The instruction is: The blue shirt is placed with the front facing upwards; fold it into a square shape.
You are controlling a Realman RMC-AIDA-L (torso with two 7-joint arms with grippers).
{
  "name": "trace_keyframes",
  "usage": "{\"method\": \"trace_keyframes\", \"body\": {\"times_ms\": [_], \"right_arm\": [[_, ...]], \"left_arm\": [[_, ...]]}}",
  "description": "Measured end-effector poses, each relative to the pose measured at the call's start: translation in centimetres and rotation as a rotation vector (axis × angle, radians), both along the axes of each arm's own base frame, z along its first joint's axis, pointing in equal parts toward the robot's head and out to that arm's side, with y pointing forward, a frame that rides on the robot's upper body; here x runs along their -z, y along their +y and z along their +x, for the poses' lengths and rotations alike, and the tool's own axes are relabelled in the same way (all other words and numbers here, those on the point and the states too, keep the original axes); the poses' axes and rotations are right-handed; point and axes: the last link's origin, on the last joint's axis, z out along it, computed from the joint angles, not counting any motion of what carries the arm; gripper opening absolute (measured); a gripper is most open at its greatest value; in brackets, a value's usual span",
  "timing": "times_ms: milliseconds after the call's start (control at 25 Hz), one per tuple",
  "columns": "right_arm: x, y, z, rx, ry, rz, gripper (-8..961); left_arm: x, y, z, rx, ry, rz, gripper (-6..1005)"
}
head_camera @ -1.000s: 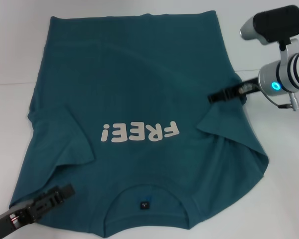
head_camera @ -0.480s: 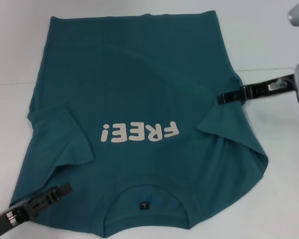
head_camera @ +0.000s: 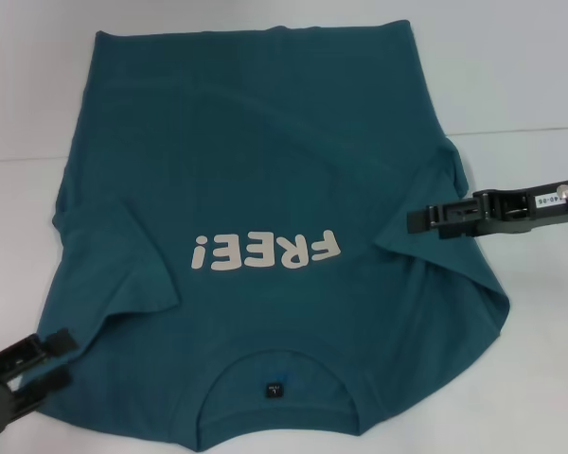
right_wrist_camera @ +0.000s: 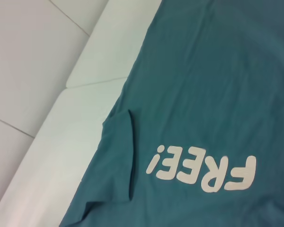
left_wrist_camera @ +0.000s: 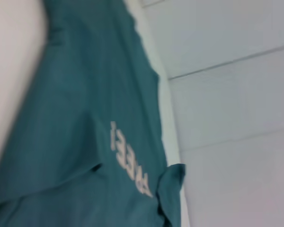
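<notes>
My right claw [head_camera: 424, 218] is showing as flat black with a ridged edge, a small white label and a silver screw. My left claw [head_camera: 55, 357] is showing two ribbed black fingers [head_camera: 44, 343].

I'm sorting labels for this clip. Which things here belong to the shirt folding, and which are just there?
Part of the job:
blue shirt
left gripper, open at the shirt's near corner
right gripper, at the sleeve

Just there:
white table

The head camera looks down from above on the whole dark teal-blue cotton T-shirt [head_camera: 265, 236], collar at 6 o'clock. Both wrist cameras sit nearer, angled obliquely. All three share its white "FREE!" lettering [right_wrist_camera: 203, 172].
</notes>
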Motion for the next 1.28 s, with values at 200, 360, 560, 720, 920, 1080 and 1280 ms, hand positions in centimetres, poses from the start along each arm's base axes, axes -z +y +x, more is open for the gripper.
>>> {"method": "trace_keyframes", "body": {"times_ms": [200, 360, 560, 720, 920, 1080, 1280], "right_arm": [[-0.3, 0.0, 0.1, 0.005, 0.006, 0.007, 840], [-0.3, 0.1, 0.2, 0.008, 0.003, 0.012, 840], [-0.2, 0.1, 0.3, 0.010, 0.006, 0.010, 841], [0.0, 0.1, 0.6, 0.021, 0.007, 0.014, 840], [0.2, 0.1, 0.8, 0.029, 0.009, 0.016, 841], [0.1, 0.1, 0.8, 0.030, 0.008, 0.018, 841], [0.1, 0.2, 0.8, 0.029, 0.008, 0.019, 841]], "left_arm": [[-1.2, 0.5, -1.0, -0.091, 0.044, -0.064, 765], [-1.9, 1.4, -1.9, -0.156, 0.103, -0.096, 765], [-2.4, 2.3, -2.6, -0.212, 0.141, -0.092, 766], [-2.6, 2.7, -3.4, -0.248, 0.177, -0.058, 765], [-2.6, 3.0, -3.8, -0.229, 0.237, -0.030, 764], [-2.5, 3.0, -4.0, -0.222, 0.258, -0.022, 763], [-2.0, 2.8, -4.4, -0.246, 0.257, -0.024, 762]]}}
